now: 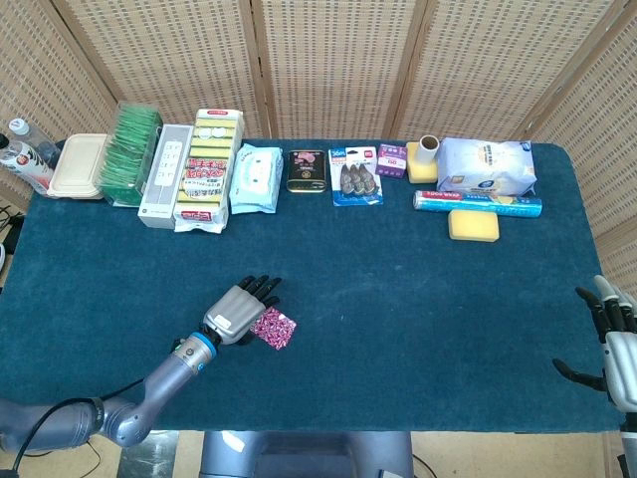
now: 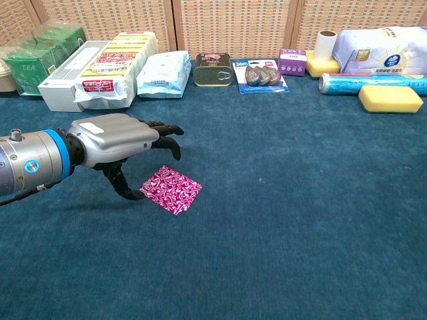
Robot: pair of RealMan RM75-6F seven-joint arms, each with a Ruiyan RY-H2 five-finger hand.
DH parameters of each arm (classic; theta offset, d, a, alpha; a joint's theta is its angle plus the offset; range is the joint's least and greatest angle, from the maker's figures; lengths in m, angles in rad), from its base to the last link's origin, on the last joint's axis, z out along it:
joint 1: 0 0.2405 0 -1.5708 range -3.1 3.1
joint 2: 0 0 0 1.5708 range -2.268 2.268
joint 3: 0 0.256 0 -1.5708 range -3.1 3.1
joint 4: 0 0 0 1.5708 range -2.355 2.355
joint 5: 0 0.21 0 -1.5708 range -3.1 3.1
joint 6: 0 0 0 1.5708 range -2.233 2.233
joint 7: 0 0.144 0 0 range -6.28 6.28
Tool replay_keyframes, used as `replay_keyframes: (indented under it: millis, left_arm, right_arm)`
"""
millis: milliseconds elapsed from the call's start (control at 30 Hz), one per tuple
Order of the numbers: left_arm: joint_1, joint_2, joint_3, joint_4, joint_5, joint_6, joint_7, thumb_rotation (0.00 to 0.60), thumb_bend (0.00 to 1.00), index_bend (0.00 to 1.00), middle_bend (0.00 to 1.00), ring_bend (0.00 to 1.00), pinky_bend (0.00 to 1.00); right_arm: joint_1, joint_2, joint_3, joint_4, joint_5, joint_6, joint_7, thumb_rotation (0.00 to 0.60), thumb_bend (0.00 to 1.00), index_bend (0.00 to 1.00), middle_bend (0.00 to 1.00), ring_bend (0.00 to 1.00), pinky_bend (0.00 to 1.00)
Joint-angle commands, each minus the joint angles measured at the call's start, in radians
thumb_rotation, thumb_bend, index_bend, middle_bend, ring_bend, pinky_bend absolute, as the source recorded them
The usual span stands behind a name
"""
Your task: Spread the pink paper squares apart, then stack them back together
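The pink paper squares (image 2: 172, 189) lie as one neat pile on the blue cloth, left of centre in the chest view. The left hand (image 2: 117, 143) hovers just beside them, fingers loosely curled and holding nothing, its thumb tip near the pile's left corner. To spread them well, I'd say it should press lightly on the top sheet only and slide sideways, so the sheets beneath stay put. The right hand (image 1: 615, 344) rests released at the lower right edge.

Paper squares (image 2: 171, 189) lay on worktop (image 2: 300, 200) just right of left hand (image 2: 120, 141); right hand (image 1: 617, 344) well apart.
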Motion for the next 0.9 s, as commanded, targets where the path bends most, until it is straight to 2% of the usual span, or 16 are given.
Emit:
replay_keyframes:
  millis: [33, 433, 900]
  left_arm:
    - [-0.01, 0.004, -0.001, -0.019, -0.043, -0.01, 0.025, 0.6, 0.21, 0.19, 0.0, 0.03, 0.11]
    - [-0.046, -0.024, 0.004, -0.04, -0.174, 0.041, 0.152, 0.6, 0.21, 0.19, 0.0, 0.03, 0.11]
    - [-0.063, -0.063, 0.018, -0.022, -0.207, 0.089, 0.189, 0.6, 0.21, 0.18, 0.0, 0.03, 0.11]
  right_arm:
    - [0.0, 0.0, 0.0, 0.0, 0.0, 0.0, 0.0, 0.6, 0.01, 0.1, 0.0, 0.0, 0.0]
    - [-0.001, 0.005, 0.003, -0.003, 0.003, 0.002, 0.007, 0.6, 0.01, 0.1, 0.0, 0.0, 0.0]
    - [-0.002, 0.007, 0.005, -0.002, 0.003, 0.006, 0.014, 0.6, 0.01, 0.1, 0.0, 0.0, 0.0]
